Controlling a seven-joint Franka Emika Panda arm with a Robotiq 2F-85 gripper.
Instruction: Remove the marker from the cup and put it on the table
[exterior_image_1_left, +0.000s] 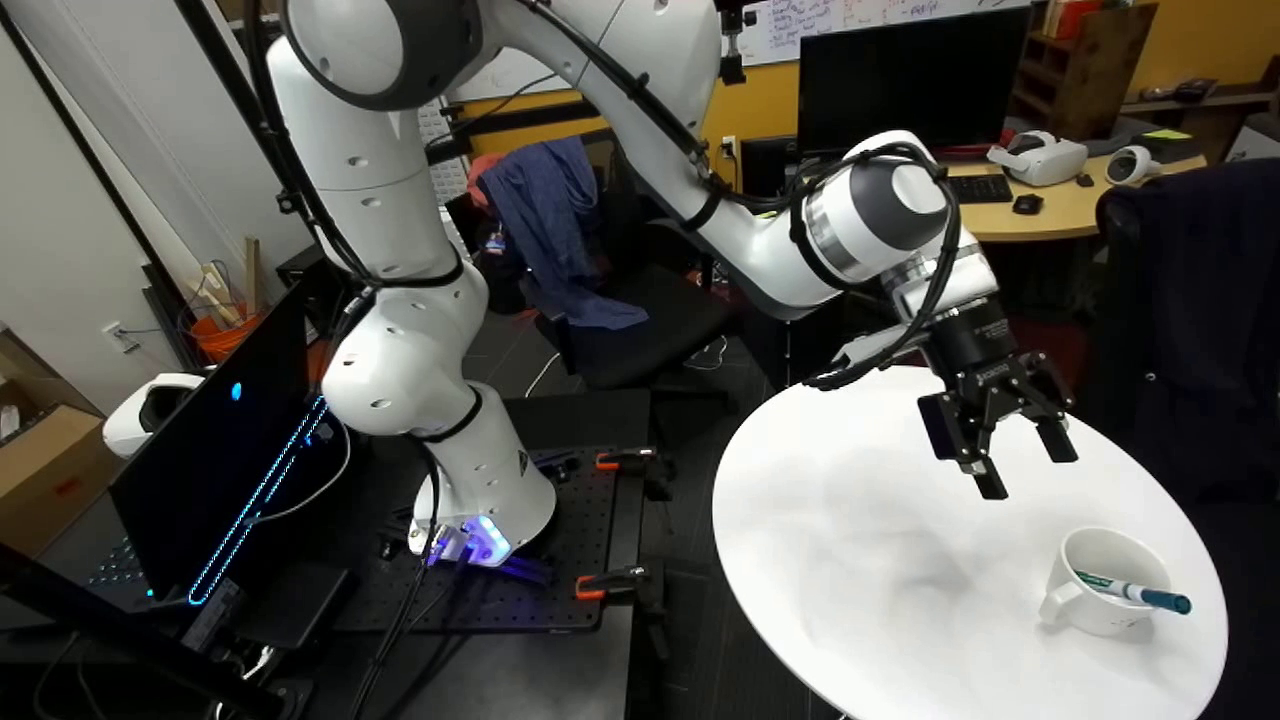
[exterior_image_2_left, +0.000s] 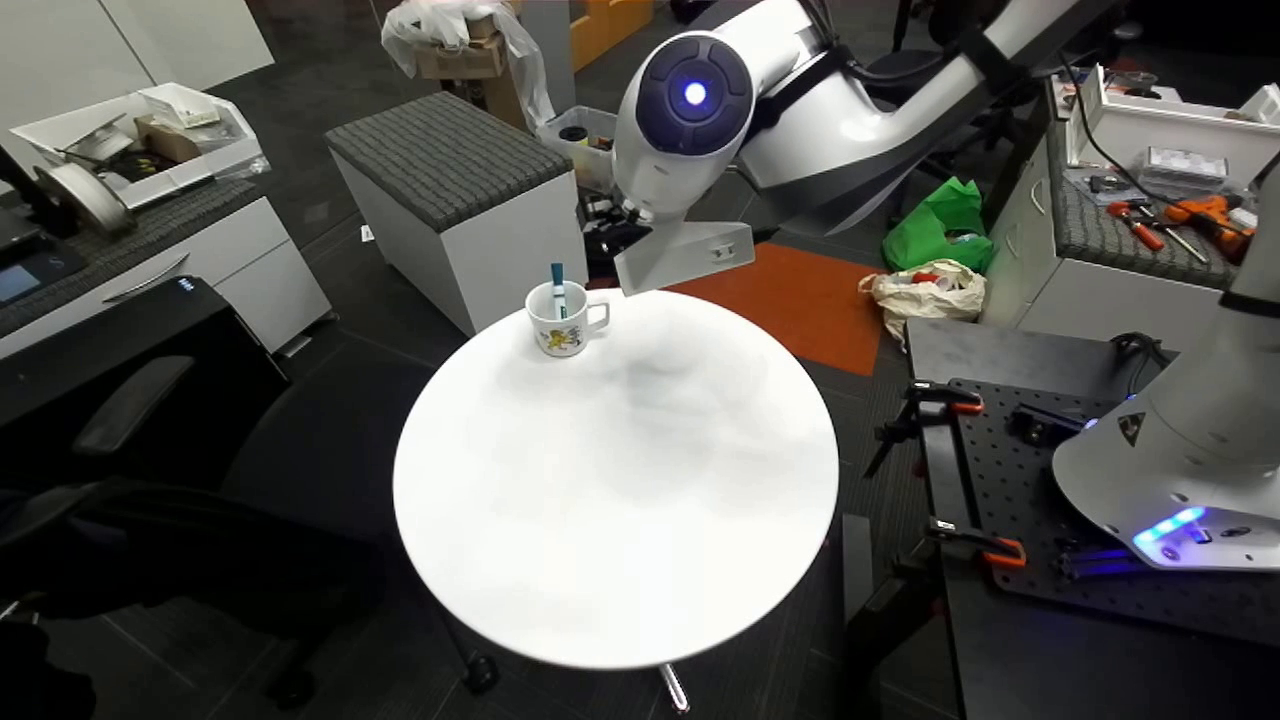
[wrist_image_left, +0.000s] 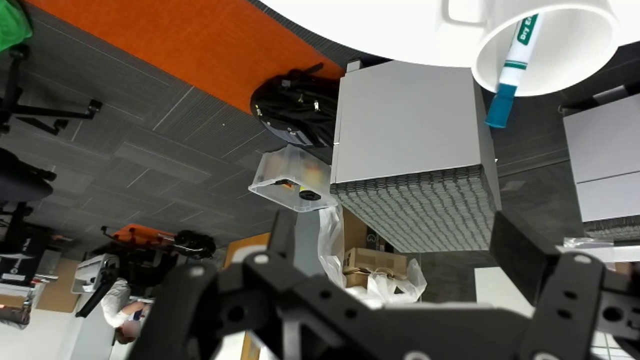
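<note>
Nearest in an exterior view, toward the right side of the round white table (exterior_image_1_left: 850, 560), the white cup (exterior_image_1_left: 1095, 612) stands upright. The marker (exterior_image_1_left: 1135, 592) sits inside it, apparently leaning on the rim, so its blue capped end juts out to the right; that free end seems the natural place to take hold. Left of the cup, and it looks farther back, the gripper (exterior_image_1_left: 1023, 460) hangs over the tabletop spread wide with nothing between its tips, presumably so it can straddle the marker. Over at the left, clamps (exterior_image_1_left: 612, 582) appear to pin the perforated board (exterior_image_1_left: 590, 520) under the arm's base (exterior_image_1_left: 490, 470), likely to stop it shifting during a reach. Farthest, a tan desk (exterior_image_1_left: 1100, 210) bears a monitor (exterior_image_1_left: 910, 90), probably with no part here.
</note>
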